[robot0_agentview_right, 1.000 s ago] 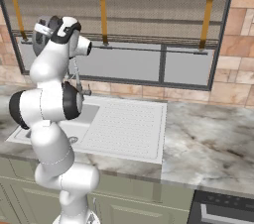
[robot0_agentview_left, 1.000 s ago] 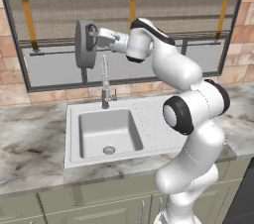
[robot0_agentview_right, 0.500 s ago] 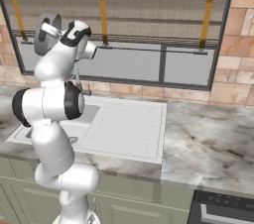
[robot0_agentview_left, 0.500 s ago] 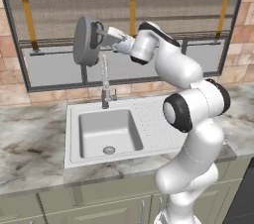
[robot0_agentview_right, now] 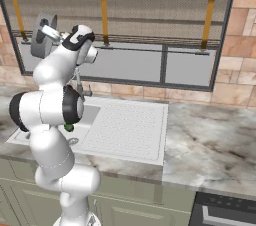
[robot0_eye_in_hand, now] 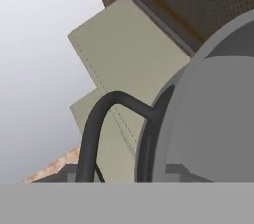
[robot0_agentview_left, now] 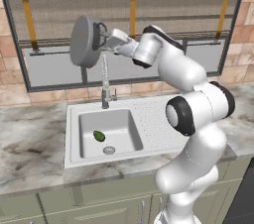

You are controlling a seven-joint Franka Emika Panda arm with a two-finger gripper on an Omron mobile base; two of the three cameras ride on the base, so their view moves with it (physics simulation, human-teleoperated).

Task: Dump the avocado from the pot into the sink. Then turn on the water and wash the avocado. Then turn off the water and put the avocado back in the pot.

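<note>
Marble counter (robot0_agentview_left: 30,143) runs beneath a meshed window (robot0_agentview_left: 163,5), with the sink (robot0_agentview_left: 74,119) set into it as the reference point. Nearest, at the front of the sink basin, sits the round metal drain (robot0_agentview_left: 109,150). Just behind and left of the drain, the avocado (robot0_agentview_left: 99,136) lies on the basin floor, apart from the drain; in the right base view it shows as a green patch (robot0_agentview_right: 68,127) past the arm's dark joint. Right of the basin lies the dotted drainboard (robot0_agentview_left: 158,119). At the sink's back edge stands the faucet (robot0_agentview_left: 105,86). High above the faucet, the gripper (robot0_agentview_left: 101,39) is clamped on the pot (robot0_agentview_left: 83,41), which is turned on its side with its base facing left, held in front of the window. In the hand view the pot's grey wall (robot0_eye_in_hand: 218,119) and its dark loop handle (robot0_eye_in_hand: 99,129) are close to the camera.
</note>
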